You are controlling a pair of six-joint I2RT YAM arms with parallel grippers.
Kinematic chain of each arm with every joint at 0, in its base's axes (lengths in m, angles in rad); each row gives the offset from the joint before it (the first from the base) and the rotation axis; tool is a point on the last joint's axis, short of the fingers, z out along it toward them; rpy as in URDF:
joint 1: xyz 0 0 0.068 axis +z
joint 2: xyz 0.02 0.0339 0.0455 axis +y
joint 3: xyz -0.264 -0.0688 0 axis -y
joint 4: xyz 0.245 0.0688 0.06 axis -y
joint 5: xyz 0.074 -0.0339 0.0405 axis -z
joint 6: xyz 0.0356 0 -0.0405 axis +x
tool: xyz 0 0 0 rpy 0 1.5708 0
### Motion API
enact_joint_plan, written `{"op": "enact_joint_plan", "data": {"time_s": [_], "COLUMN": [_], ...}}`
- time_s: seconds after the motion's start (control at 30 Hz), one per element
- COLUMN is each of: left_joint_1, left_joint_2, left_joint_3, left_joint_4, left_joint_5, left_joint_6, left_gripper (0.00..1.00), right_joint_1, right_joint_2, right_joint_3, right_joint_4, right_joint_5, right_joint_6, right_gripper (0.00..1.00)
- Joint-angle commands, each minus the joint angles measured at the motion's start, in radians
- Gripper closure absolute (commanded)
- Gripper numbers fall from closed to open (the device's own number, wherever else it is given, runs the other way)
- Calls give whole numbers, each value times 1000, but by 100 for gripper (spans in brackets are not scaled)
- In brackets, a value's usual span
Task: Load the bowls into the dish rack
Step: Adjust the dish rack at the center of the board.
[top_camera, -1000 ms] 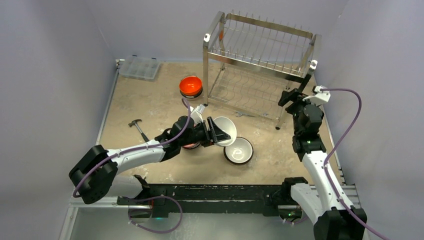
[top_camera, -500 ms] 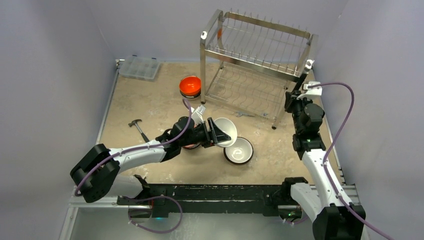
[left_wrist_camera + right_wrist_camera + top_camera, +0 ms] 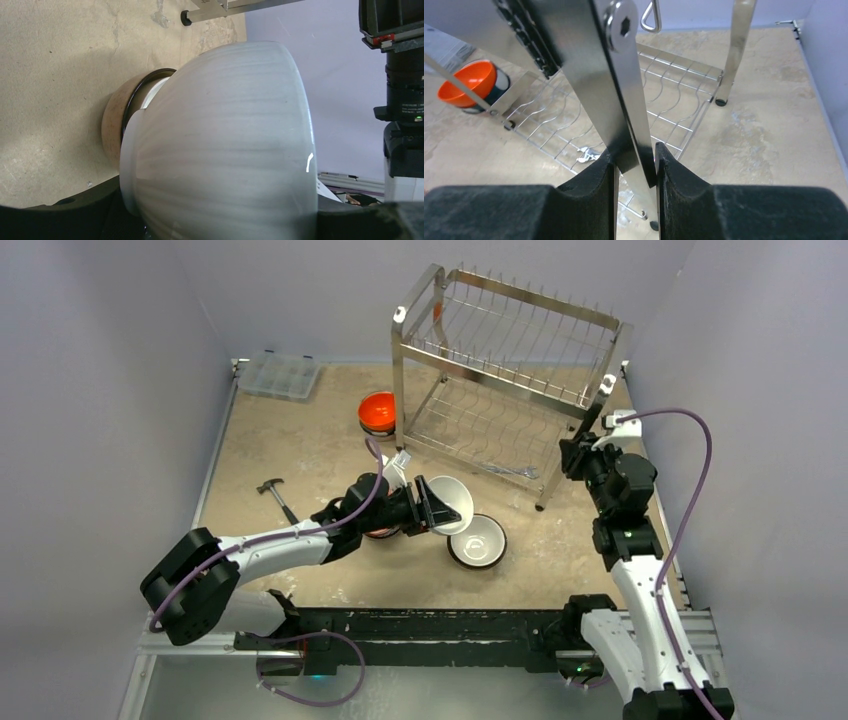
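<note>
While right claw (image 3: 634, 167) pinches the rack (image 3: 505, 335) by its near-right post (image 3: 609, 100), probably to shift and turn it, left claw (image 3: 425, 508) grips a white bowl (image 3: 453, 502) on edge above the worktop (image 3: 300, 450), short of the rack, ready for slotting.

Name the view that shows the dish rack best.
Top external: the whole dish rack, both tiers. Right wrist shows only its lower shelf and the leg clamped by the right gripper; left wrist just one foot.
</note>
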Motion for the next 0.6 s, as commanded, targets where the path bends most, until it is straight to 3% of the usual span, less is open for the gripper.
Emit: {"op": "enact_joint_plan", "data": {"time_s": [0.0, 0.3, 0.57], "left_joint_1": [4, 3, 3], "left_joint_2": [-25, -24, -3], "left_joint_3": [48, 78, 123], "left_joint_4": [56, 0, -54], "left_joint_5": [16, 2, -8], "left_joint_6": [31, 74, 126], "left_gripper": [60, 60, 60], "right_joint_1": [14, 14, 14], "right_joint_2": [-66, -180, -242], "right_joint_3": [95, 101, 158], "right_joint_4": [-34, -121, -302], "right_joint_5": [-196, -320, -364], "right_joint_6": [143, 199, 183], "right_gripper": [100, 100, 100]}}
